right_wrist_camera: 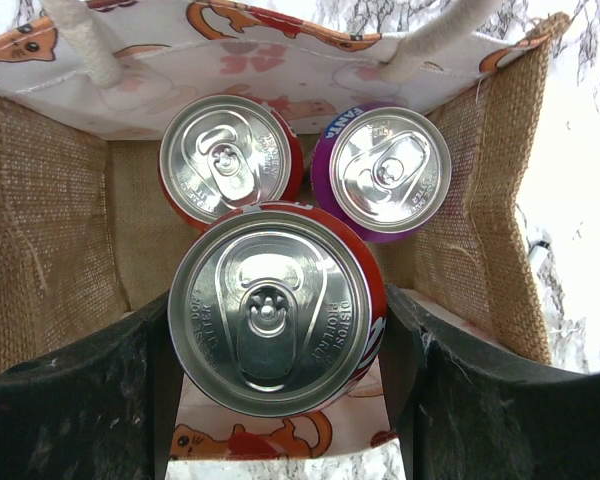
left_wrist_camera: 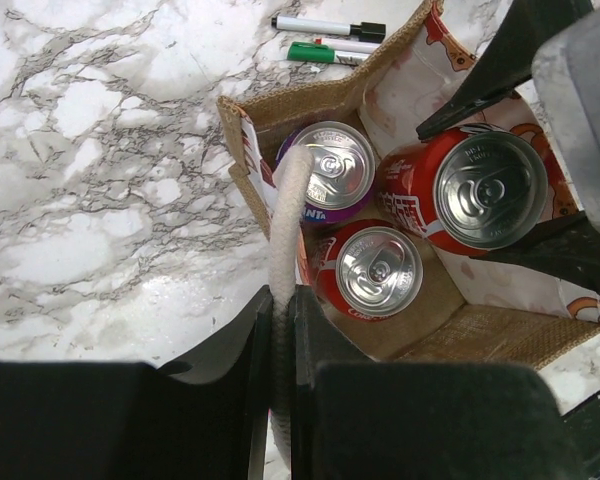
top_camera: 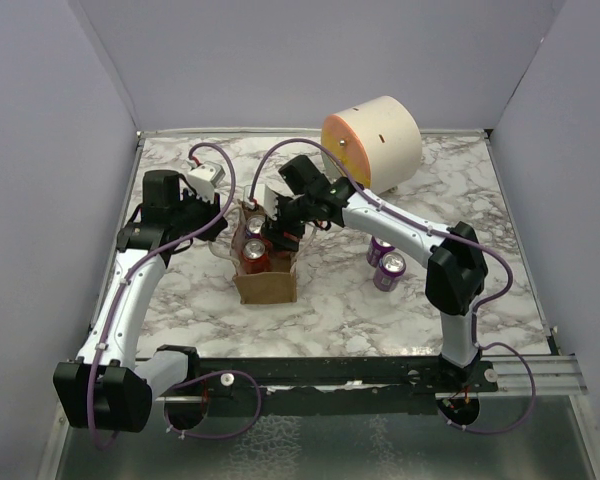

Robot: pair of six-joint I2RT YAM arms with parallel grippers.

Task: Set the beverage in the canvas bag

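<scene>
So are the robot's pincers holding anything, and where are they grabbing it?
The left pincer pinches the white handle of the canvas bag. The right pincer grips a red can by its sides.

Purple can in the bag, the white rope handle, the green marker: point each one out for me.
purple can [left_wrist_camera: 330, 172], left wrist view, on its silver lid.
white rope handle [left_wrist_camera: 286, 225], left wrist view, middle of the rope.
green marker [left_wrist_camera: 310, 52], left wrist view, on its green end.

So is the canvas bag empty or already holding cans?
Holding cans: a red can and a purple can stand upright inside the canvas bag; the right gripper holds a third can.
</scene>
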